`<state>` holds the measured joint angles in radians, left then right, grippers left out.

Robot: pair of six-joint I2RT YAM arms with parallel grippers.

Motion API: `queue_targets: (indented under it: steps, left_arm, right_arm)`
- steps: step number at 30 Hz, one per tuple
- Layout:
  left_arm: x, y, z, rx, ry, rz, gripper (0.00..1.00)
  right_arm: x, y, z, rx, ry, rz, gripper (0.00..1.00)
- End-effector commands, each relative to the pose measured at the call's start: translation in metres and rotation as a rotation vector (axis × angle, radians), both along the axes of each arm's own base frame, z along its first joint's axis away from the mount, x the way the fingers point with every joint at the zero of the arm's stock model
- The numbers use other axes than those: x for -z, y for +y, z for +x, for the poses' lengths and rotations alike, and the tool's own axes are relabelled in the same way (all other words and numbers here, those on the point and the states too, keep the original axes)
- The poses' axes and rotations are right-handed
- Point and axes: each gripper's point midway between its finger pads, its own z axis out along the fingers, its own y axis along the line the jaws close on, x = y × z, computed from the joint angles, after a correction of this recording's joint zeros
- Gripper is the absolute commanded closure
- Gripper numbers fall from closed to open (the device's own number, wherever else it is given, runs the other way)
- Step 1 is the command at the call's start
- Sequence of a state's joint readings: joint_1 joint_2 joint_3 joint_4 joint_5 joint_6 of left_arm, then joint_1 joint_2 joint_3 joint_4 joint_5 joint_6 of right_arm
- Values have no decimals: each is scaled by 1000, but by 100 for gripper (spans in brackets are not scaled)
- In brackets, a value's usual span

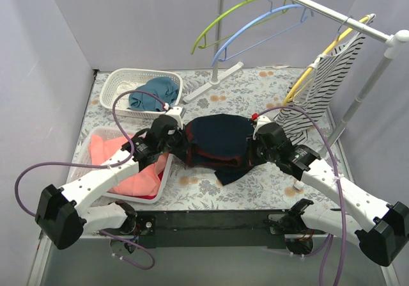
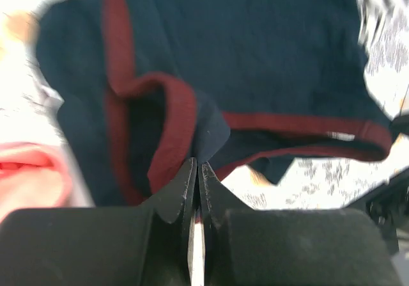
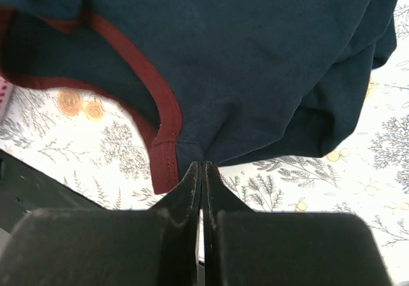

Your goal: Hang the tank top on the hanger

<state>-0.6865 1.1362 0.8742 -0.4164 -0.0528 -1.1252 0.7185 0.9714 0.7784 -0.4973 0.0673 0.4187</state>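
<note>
The navy tank top with dark red trim hangs stretched between my two grippers above the middle of the table. My left gripper is shut on its left edge beside the red trim; the cloth fills the left wrist view. My right gripper is shut on its right edge; the navy cloth and red trim show in the right wrist view. The light-blue hanger hangs on the rail at the back, apart from the shirt. The chest lettering is hidden.
A lime-green hanger hangs beside the blue one on the white rail. A yellow hanger with a striped top hangs at right. A white basket holds teal cloth; a tray at left holds a coral-pink garment.
</note>
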Motion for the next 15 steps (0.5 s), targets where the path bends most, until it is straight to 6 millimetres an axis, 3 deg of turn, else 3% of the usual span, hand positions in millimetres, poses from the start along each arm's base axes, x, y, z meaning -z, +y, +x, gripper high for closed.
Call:
queue_targets:
  steps: [1, 4, 8, 12, 15]
  left_arm:
    - [-10, -23, -3, 27, -27, -82, 100]
    - [1, -21, -4, 8, -14, -67, 100]
    - [-2, -20, -5, 7, -25, -71, 100]
    - [-21, -18, -5, 10, -63, -89, 85]
    - [-36, -19, -5, 25, -90, -94, 77]
  right_arm:
    - [-25, 9, 15, 56, -93, 102, 99]
    - [-30, -5, 22, 114, -146, 72, 99]
    - [-36, -1, 15, 61, -156, 91, 94]
    - [-29, 11, 1, -19, -110, 134, 90]
    - [-24, 14, -11, -47, -101, 161, 78]
